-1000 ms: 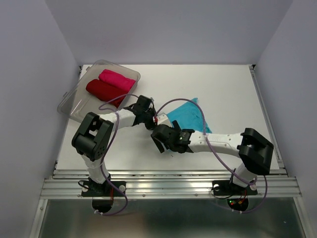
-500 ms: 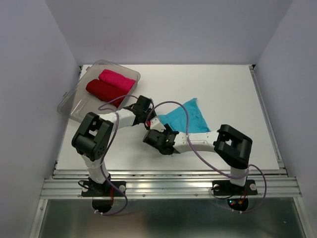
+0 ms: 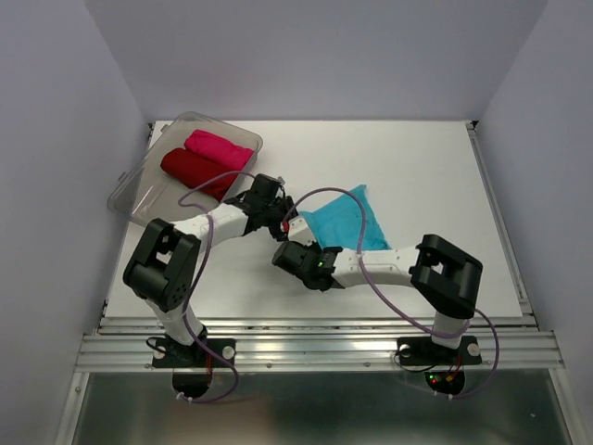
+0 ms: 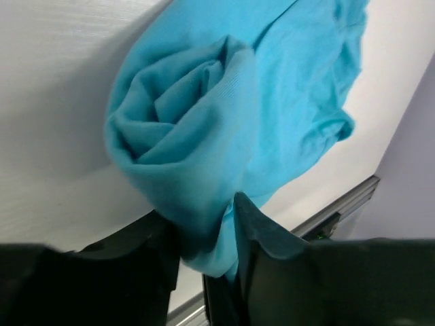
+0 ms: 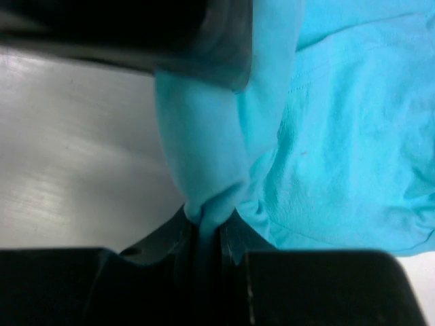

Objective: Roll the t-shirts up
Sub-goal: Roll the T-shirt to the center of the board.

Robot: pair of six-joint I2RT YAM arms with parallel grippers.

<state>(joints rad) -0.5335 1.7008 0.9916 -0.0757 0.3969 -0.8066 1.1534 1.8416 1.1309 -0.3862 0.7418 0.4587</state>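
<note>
The turquoise t-shirt (image 3: 345, 222) lies mid-table, partly rolled from its left end; the roll's spiral end (image 4: 183, 129) fills the left wrist view. My left gripper (image 3: 283, 219) (image 4: 204, 219) straddles that end, its jaws parted with cloth loosely between them. My right gripper (image 3: 295, 252) (image 5: 206, 221) is shut on a pinched fold of the same shirt (image 5: 204, 163) at the roll's near end. A dark red t-shirt (image 3: 193, 171) and a bright pink t-shirt (image 3: 220, 148) lie rolled in the tub.
The clear plastic tub (image 3: 134, 197) stands at the back left, just beyond the left arm. The metal rail (image 3: 315, 336) runs along the table's near edge. The unrolled part of the turquoise shirt spreads to the right of both grippers.
My right gripper has slid left to the roll's near end and shut on a fold of turquoise cloth. The left jaws, earlier pinched on the roll, have parted.
</note>
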